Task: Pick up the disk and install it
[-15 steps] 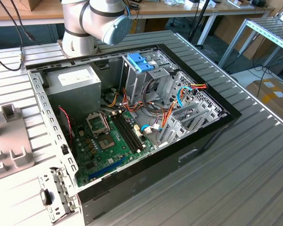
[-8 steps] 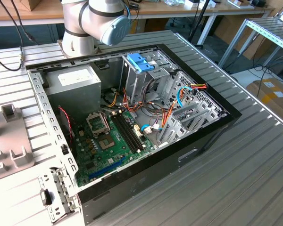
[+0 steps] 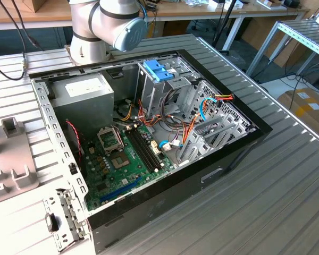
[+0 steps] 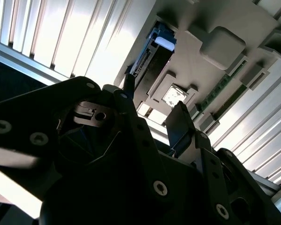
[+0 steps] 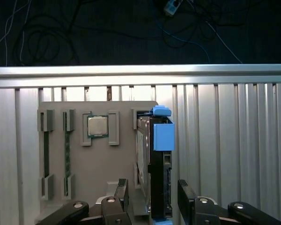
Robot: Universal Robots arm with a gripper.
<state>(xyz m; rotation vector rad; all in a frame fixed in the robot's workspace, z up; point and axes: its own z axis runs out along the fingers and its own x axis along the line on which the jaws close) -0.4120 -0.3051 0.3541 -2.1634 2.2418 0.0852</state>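
First wrist view: my hand [image 5: 153, 199] is open, its fingers [image 5: 122, 194] straddling the disk [image 5: 155, 164] with a gap on either side, gripping nothing. The disk stands on edge in a slot of the grey holder plate [image 5: 112, 164], with its blue tab at the far end. A processor [image 5: 98, 125] lies farther along that plate, which rests on the ribbed worktop [image 5: 225, 140].

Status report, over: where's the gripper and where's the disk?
Gripper open, straddling the disk, gaps both sides. Disk on edge in grey tray, not lifted. Processor chip in next slot, apart from fingers.
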